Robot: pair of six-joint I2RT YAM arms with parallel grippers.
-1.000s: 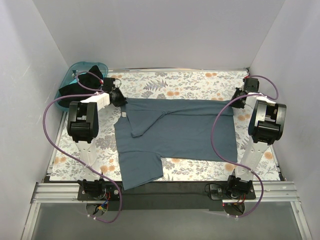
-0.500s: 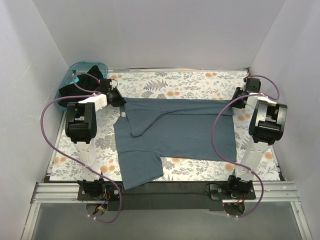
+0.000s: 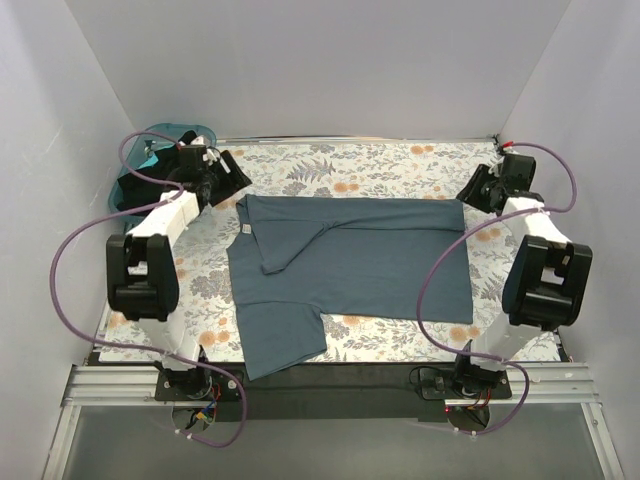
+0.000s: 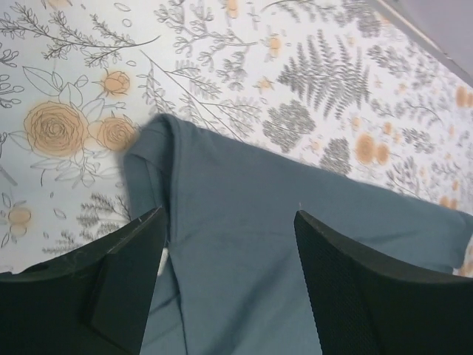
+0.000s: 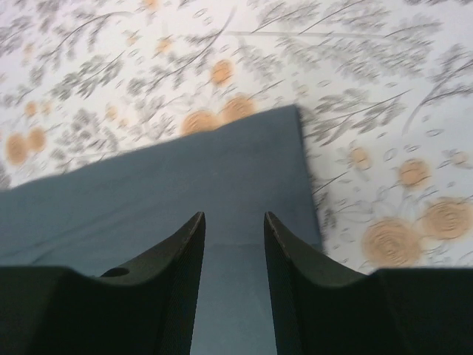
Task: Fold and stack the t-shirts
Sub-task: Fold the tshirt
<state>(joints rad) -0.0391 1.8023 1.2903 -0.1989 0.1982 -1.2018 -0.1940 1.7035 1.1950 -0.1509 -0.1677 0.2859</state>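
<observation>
The slate blue-grey t-shirt (image 3: 350, 260) lies spread on the floral tablecloth (image 3: 350, 165), its far part folded over, with one sleeve (image 3: 282, 340) reaching toward the near edge. My left gripper (image 3: 232, 182) hangs open just above the shirt's far left corner (image 4: 159, 137), nothing between its fingers (image 4: 111, 281). My right gripper (image 3: 478, 190) is open above the far right corner (image 5: 288, 133), its jaws apart with bare cloth showing between them. A black t-shirt (image 3: 135, 190) lies in the basket, partly hidden by the left arm.
A teal plastic basket (image 3: 165, 128) stands at the far left corner against the wall. White walls close in the table on three sides. The arm bases and a metal rail (image 3: 320, 385) run along the near edge.
Both grippers have opened and let go of the shirt's far edge, which now lies flat. Both arms have drawn back and outward toward the far corners.
</observation>
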